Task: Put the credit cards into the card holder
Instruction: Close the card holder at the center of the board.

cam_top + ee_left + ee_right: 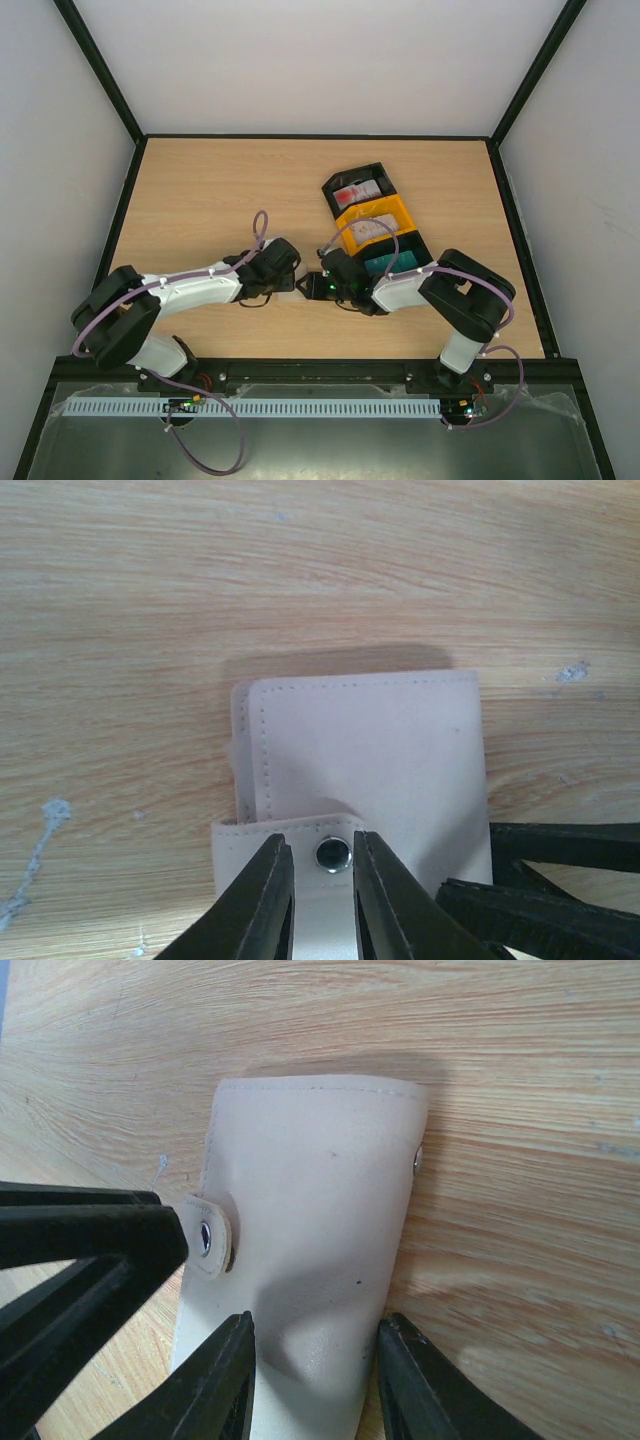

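Two tools on the flat beige-tan folding card holder [370, 760], lying folded on the wooden bench [150, 580]: left tool [322, 865], jaws narrowly apart astride the snap tab [245, 845], gripping nothing; right tool [315, 1360] partly open straddling the body, so I'd clamp the body first, then lift the tab slowly.

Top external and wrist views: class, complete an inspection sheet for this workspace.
Surface: wooden table, pale scuff marks.
Job's things: card holder lying between the grippers; credit cards in three black and orange bins.
Clutter: nothing seen.
Grippers: left gripper straddles the snap tab, grip unclear; right gripper open over the card holder.
Cables: purple cables loop along both arms.
Surroundings: white walls, black frame.
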